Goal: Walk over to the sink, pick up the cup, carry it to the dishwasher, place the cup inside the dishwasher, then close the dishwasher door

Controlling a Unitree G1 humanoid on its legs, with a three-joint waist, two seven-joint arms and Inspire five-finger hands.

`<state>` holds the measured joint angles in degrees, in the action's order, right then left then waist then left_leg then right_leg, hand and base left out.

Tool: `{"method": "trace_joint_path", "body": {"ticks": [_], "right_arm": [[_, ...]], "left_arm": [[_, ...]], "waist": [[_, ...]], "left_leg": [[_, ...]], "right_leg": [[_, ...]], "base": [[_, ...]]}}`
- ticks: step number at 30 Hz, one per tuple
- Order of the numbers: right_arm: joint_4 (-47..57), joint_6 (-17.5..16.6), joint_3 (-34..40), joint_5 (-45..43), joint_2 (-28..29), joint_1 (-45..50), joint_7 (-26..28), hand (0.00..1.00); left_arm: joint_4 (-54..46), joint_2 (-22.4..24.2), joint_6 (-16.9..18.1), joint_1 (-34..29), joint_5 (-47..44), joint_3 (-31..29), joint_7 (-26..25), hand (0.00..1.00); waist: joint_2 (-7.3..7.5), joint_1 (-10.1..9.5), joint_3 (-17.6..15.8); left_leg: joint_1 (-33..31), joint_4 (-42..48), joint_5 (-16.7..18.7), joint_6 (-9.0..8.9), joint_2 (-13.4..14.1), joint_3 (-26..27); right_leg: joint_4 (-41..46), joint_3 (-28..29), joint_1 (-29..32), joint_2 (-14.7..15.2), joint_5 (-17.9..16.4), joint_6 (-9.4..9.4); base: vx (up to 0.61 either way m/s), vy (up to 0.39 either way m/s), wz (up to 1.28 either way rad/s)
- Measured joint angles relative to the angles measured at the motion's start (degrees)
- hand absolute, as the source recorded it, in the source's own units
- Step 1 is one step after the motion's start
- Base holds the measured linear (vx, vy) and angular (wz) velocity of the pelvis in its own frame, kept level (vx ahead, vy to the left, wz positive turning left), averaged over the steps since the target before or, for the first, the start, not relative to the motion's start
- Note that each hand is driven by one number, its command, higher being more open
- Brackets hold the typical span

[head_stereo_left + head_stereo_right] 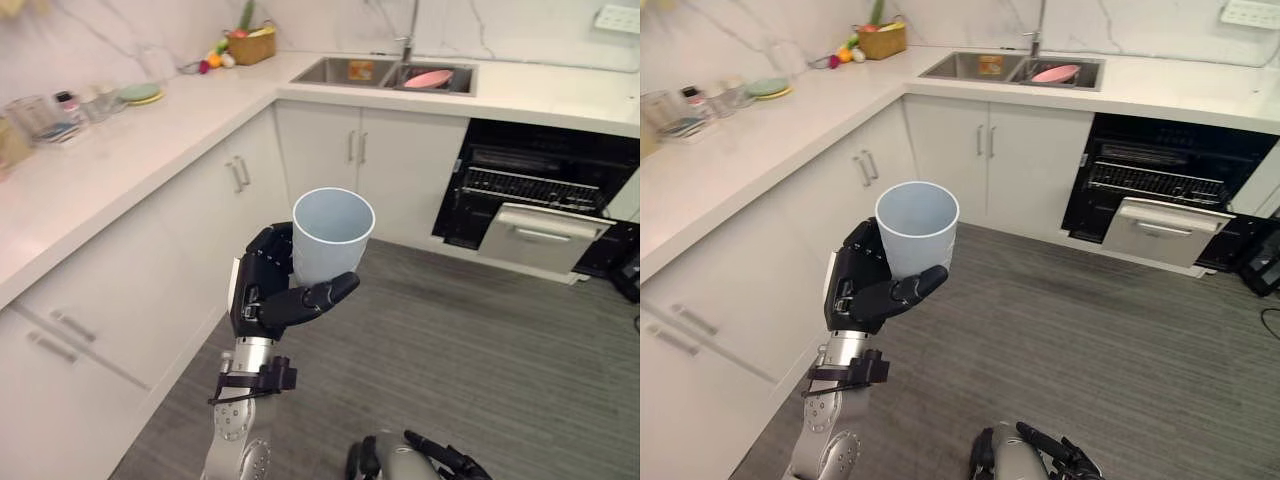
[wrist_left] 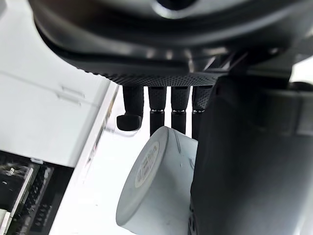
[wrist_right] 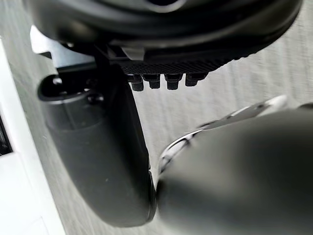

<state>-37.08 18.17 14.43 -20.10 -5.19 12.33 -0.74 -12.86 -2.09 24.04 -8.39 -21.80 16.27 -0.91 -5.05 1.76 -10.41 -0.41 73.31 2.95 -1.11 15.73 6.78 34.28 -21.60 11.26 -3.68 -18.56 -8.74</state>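
Left hand [image 1: 266, 292] of mine is closed round the cup [image 1: 332, 235], thumb across the front and fingers behind, so the cup's lower half is hidden by the grasp. I hold it upright above the floor [image 1: 470, 340], well apart from the dishwasher [image 1: 545, 170]. It is a smooth, pale blue-grey tumbler that tapers toward its base. In the left wrist view its underside carries a round raised mark, too faint for me to read.

My right hand [image 1: 1055, 455] hangs low and is cut off at the views' lower edge; its fingers lie loosely extended and hold nothing.

The dishwasher stands open under the worktop [image 1: 150, 140], a dark cavity with a wire rack, its white door [image 1: 540, 232] with a bar handle tipped outward; its far side is cut off. The worktop is plain white, over flat white cupboards [image 1: 330, 150], the wall behind it veined like marble. The steel sink [image 1: 345, 72] holds a pink dish [image 1: 430, 78] and a small orange thing I cannot make out. A woven basket [image 1: 250, 47] sits in the corner. The floor is grey and streaked like wood grain.
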Motion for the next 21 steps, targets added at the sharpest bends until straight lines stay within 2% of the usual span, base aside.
{"method": "trace_joint_path", "body": {"ticks": [1, 2, 3, 4, 5, 6, 7, 8, 10, 11, 12, 13, 14, 15, 16, 17, 18, 19, 20, 21], "right_arm": [[0.05, -0.17, -0.67, -0.09, -0.18, 0.76, -0.55, 1.0], [0.02, -0.35, -1.47, -0.2, -0.54, 1.17, -0.84, 1.0], [-0.56, -0.75, -1.54, -0.55, -0.6, 1.0, -0.68, 1.0], [-1.12, -1.28, -1.76, -0.61, -0.65, 0.35, -0.56, 1.0], [-2.89, -2.4, -2.68, -0.57, -1.11, -1.61, -0.51, 1.0], [-5.34, -3.84, -3.63, -0.58, -1.67, -4.19, -0.56, 1.0], [-6.41, -4.44, -3.64, -0.58, -1.63, -5.27, -0.69, 1.0], [-8.55, -5.49, -3.66, -0.59, -1.19, -7.12, -0.98, 1.0], [-10.04, -7.18, -3.54, -0.58, -0.41, -8.83, -1.71, 1.0], [-11.49, -8.4, -3.34, -0.57, 0.14, -9.74, -2.63, 1.0], [-13.08, -9.44, -2.08, -0.68, 1.31, -9.98, -4.3, 1.0], [-13.22, -9.55, -1.65, -0.79, 1.75, -10.6, -4.89, 1.0], [-13.47, -9.77, -1.24, -1.29, 1.55, -11.59, -6.07, 1.0], [-12.76, -11.0, -1.23, -2.6, 1.65, -10.67, -7.7, 1.0], [-11.87, -11.68, -1.1, -3.17, 1.71, -9.72, -8.5, 1.0], [-9.36, -13.14, 0.2, -3.52, 2.37, -7.54, -9.77, 1.0], [-7.92, -14.63, 0.78, -3.53, 3.32, -6.53, -11.8, 1.0], [-7.81, -14.78, 0.81, -3.52, 3.19, -6.24, -12.54, 1.0], [-7.27, -15.12, 0.85, -3.02, 2.19, -5.0, -13.45, 1.0], [-6.22, -15.15, 0.69, -2.34, 1.72, -4.17, -13.47, 1.0]], "left_arm": [[-0.05, 0.16, 0.0, -0.23, -0.12, -0.02, 0.65, 0.0], [-0.61, 0.12, 0.04, -0.46, -0.35, -0.28, 1.11, 0.0], [-1.55, 0.36, 0.57, -0.96, -0.83, -0.94, 1.32, 0.0], [-2.15, 0.43, 0.91, -1.13, -0.9, -1.32, 1.33, 0.0], [-2.91, 0.48, 1.73, -1.49, -1.55, -2.63, 1.29, 0.0], [-2.96, 0.46, 2.47, -2.03, -1.6, -3.58, 1.15, 0.0], [-2.9, 0.44, 2.65, -2.38, -1.58, -3.53, 1.03, 0.0], [-2.85, 0.29, 2.66, -3.84, -1.51, -3.38, 0.89, 0.0], [-2.41, -0.06, 2.66, -4.48, -1.42, -2.29, 0.86, 0.0], [-1.33, -0.28, 2.64, -4.5, -1.27, -0.7, 0.93, 0.0], [0.02, -1.01, 2.6, -4.07, -1.27, 0.67, 1.07, 0.0], [1.12, -1.39, 2.15, -3.55, -1.21, 0.67, 0.98, 0.0], [4.25, -1.25, 1.9, -3.4, -1.29, -0.06, 0.82, 0.0], [7.06, -1.52, 1.16, -2.93, -1.83, -0.71, 0.84, 0.0], [7.75, -1.5, 0.77, -2.72, -2.04, -0.9, 0.93, 0.0], [8.01, -1.76, 0.53, -1.89, -2.56, -1.22, 1.72, 0.0], [6.38, -3.53, 0.53, -0.83, -2.89, -1.82, 2.99, 0.0], [5.59, -3.98, 0.52, -0.95, -2.88, -2.02, 3.37, 0.0], [4.5, -4.51, 0.48, -1.29, -2.51, -1.69, 3.07, 0.0], [3.81, -4.83, 0.51, -1.25, -1.74, -1.6, 2.57, 0.0]], "waist": [[0.28, -1.15, -0.11], [0.79, -2.41, -0.14], [1.67, -3.74, 0.34], [1.84, -4.27, 0.39], [2.14, -4.54, 0.3], [2.3, -4.63, 0.4], [2.59, -4.83, 0.41], [3.71, -5.53, 1.17], [5.08, -5.61, 1.95], [5.68, -5.33, 2.77], [7.28, -4.53, 3.1], [8.78, -4.15, 2.61], [8.18, -3.17, 2.78], [7.22, -2.16, 3.16], [6.7, -2.07, 3.12], [6.43, -2.1, 2.86], [8.25, -2.56, 2.08], [8.47, -2.37, 1.95], [7.02, -2.25, 2.38], [6.39, -2.04, 2.89]], "left_leg": [[-6.25, 2.77, 3.68, 1.54, -0.98, 0.54], [-9.84, 0.64, 7.0, 2.18, -2.08, 2.3], [-13.6, -6.54, 11.02, 2.24, -3.13, 5.1], [-14.75, -11.86, 12.05, 1.79, -3.86, 6.22], [-15.48, -25.95, 12.43, 1.73, -6.49, 7.6], [-15.49, -43.52, 9.49, 1.43, -10.99, 5.53], [-15.67, -48.0, 5.25, 1.67, -12.98, 3.45], [-15.33, -55.09, -1.42, 1.69, -16.94, -0.8], [-16.03, -61.86, -8.37, 3.34, -21.08, -3.25], [-16.37, -67.76, -13.9, 5.86, -23.6, -3.05], [-14.62, -70.24, -17.21, 7.79, -25.09, -2.25], [-13.99, -69.66, -16.49, 8.93, -26.25, -2.8], [-13.22, -66.44, -12.21, 8.19, -26.06, -3.92], [-10.75, -63.55, -8.79, 8.1, -25.22, -5.19], [-9.06, -62.62, -6.96, 7.71, -24.52, -5.05], [-5.77, -60.12, -2.82, 6.77, -23.33, -4.33], [-2.38, -59.19, 0.77, 6.27, -23.52, -3.24], [0.14, -59.96, 1.68, 6.43, -23.54, -3.15], [4.67, -64.25, 2.07, 6.6, -21.64, -2.4], [5.75, -65.53, 2.15, 6.49, -20.76, -2.12]], "right_leg": [[-4.81, 1.17, -5.08, -1.8, 0.02, 0.11], [-8.39, 2.82, -8.73, -2.72, 0.16, 0.28], [-12.21, 5.42, -12.49, -3.6, 0.68, 0.06], [-13.75, 6.71, -14.31, -3.76, 1.01, -0.32], [-16.33, 9.84, -18.0, -3.78, 0.93, -0.15], [-18.5, 13.76, -22.12, -3.32, 0.38, 0.86], [-19.02, 15.58, -23.45, -2.97, 0.08, 1.4], [-19.92, 19.35, -25.32, -1.91, -0.26, 2.03], [-20.05, 22.3, -26.53, -0.75, -1.0, 3.36], [-18.12, 23.25, -26.6, -0.47, -2.29, 5.52], [-12.03, 24.94, -25.96, 0.56, -5.73, 9.48], [-8.43, 25.48, -24.8, 2.49, -8.17, 10.09], [-4.73, 23.45, -23.52, 5.86, -10.46, 9.5], [-2.16, 21.19, -23.61, 8.76, -10.67, 9.75], [-0.43, 19.98, -23.39, 9.91, -10.33, 9.89], [2.08, 17.1, -22.73, 12.27, -3.83, 9.24], [9.19, 15.39, -19.94, 15.03, 8.56, 10.75], [13.18, 15.09, -18.98, 15.63, 12.4, 10.6], [20.23, 15.08, -15.47, 15.9, 16.45, 10.41], [22.5, 14.4, -13.11, 15.52, 12.11, 10.18]], "base": [[0.55, -0.229, -0.39], [0.66, -0.246, -0.69], [0.57, -0.191, -0.78], [0.61, -0.157, -1.02], [0.8, -0.109, -1.2], [0.81, -0.065, -1.22], [0.82, 0.015, -1.37], [0.71, 0.081, -1.15], [0.72, 0.095, -0.8], [0.71, 0.092, -0.22], [0.7, 0.07, -0.07], [0.63, 0.028, -0.24], [0.53, 0.036, -0.38], [0.49, 0.065, -0.55], [0.43, 0.136, -0.43], [0.4, 0.166, -0.48], [0.38, 0.14, -0.42], [0.37, 0.068, -0.59], [0.32, -0.035, -0.51], [0.36, -0.061, -0.49]]}}
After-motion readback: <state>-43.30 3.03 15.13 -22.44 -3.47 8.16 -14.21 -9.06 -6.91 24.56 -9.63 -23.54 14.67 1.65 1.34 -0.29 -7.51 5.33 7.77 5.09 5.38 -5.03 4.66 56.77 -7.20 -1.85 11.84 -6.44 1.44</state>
